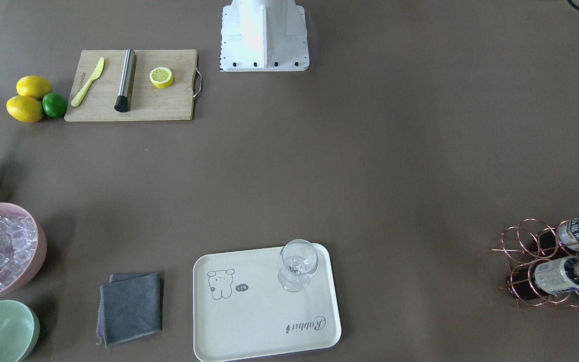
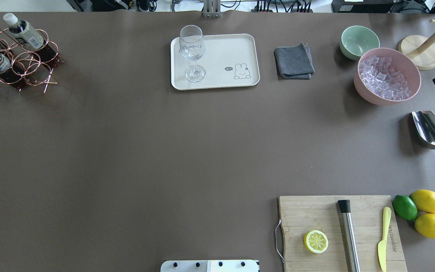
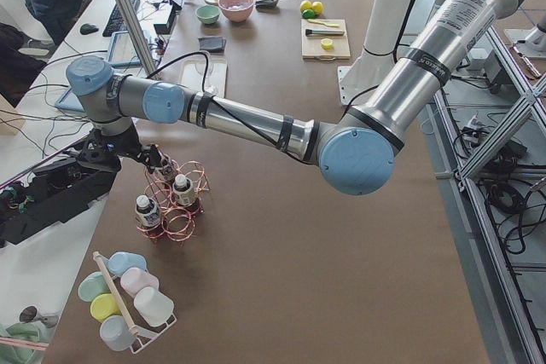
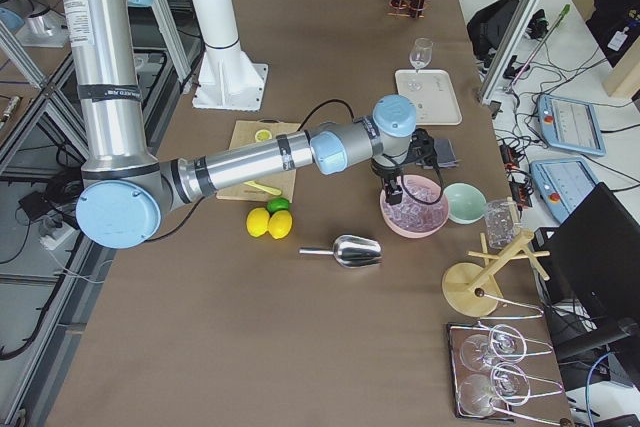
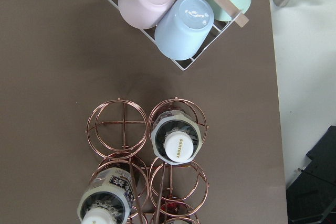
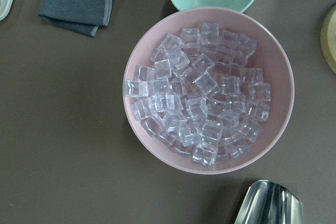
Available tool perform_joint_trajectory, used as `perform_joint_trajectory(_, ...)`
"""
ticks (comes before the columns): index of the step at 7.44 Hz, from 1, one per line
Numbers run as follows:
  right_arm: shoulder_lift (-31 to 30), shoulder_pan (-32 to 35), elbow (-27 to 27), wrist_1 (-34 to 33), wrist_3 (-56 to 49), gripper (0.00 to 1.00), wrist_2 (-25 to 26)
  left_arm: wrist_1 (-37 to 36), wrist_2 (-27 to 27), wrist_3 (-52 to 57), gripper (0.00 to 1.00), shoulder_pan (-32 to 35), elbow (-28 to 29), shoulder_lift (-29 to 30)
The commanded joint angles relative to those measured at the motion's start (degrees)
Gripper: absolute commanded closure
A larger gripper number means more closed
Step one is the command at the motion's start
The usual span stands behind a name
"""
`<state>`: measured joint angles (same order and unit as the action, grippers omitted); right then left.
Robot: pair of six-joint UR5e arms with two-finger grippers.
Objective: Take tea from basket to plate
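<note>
Three small clear plastic tea bottles (image 2: 23, 31) of dark red-brown liquid, each with a white screw cap and a white-and-dark printed label, stand upright in the ring cells of a rose-gold wire basket (image 2: 32, 66). The basket stands at the table's far corner on the robot's left. A cream-white rectangular plastic tray (image 2: 221, 49) with rounded corners, a raised rim and a small animal drawing lies flat at the middle of the far edge, well apart from the basket.

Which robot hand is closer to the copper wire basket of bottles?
Left. The left hand hangs close over the copper wire basket; the right hand is far off, over the pink bowl of ice cubes.
</note>
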<state>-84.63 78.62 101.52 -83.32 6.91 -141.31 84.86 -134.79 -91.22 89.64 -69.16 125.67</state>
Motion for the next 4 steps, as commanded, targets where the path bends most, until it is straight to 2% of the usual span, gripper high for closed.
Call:
perform_joint_trajectory(1,0.3,-4.2,-0.8,9.4,1.1,0.00,0.5,0.7,0.0,-9.4,0.02,-1.5,0.7,0.7)
perform_joint_trajectory(4,0.7,-8.5,-1.3,18.1,5.7,0.00,3.7,0.9,0.0,-14.1,0.02,-3.8,0.2,0.9)
